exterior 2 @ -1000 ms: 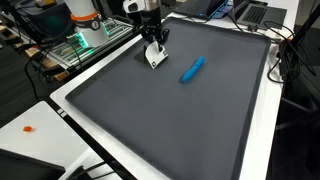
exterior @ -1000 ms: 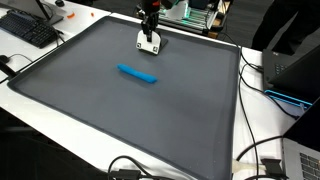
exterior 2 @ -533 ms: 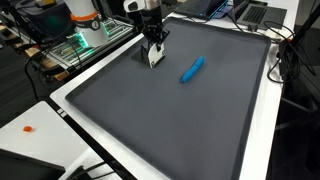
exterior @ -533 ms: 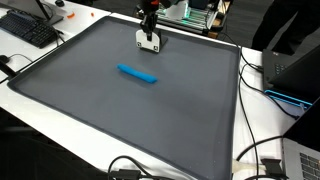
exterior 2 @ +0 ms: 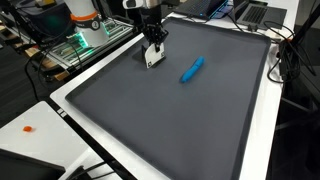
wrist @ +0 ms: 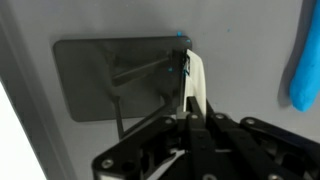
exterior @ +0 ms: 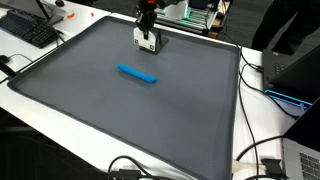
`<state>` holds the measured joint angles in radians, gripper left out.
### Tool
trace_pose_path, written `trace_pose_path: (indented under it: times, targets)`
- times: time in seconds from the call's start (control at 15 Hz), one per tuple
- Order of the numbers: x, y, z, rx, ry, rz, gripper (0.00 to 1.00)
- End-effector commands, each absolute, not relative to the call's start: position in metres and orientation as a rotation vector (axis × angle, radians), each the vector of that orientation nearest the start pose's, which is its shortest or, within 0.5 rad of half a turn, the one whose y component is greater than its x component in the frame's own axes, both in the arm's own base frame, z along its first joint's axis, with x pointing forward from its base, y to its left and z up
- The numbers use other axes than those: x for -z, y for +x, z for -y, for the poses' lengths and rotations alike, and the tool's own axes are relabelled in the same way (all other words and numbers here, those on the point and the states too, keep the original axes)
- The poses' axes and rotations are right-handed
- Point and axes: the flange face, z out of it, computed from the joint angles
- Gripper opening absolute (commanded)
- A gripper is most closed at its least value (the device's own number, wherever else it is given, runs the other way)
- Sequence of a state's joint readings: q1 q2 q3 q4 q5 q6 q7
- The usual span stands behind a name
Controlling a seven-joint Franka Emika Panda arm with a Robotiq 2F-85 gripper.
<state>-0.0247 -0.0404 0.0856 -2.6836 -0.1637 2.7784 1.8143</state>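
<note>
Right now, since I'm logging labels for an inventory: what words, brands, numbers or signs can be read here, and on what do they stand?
No text can be read anywhere.
Thin white flat piece: black marks show, but no readable text.
Blue cylindrical stick: plain, no marking shows.
Black computer keyboard: key legends too small to read.
</note>
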Motion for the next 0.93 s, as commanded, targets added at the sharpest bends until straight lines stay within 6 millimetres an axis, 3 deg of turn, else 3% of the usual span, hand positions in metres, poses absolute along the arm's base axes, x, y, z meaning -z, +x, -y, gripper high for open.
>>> trace_pose_path:
  times: [0.0,0.2,0.53,0.87]
  targets:
    - [-0.287,0.432,-0.036,0.269,-2.120,-2.238,0.01]
    - [-0.308,0.443,-0.045,0.295,-2.196,-2.161,0.01]
    - [-0.342,0.468,-0.076,0.366,-2.474,-1.802,0.01]
    - [-0.359,0.492,-0.111,0.389,-2.718,-1.444,0.01]
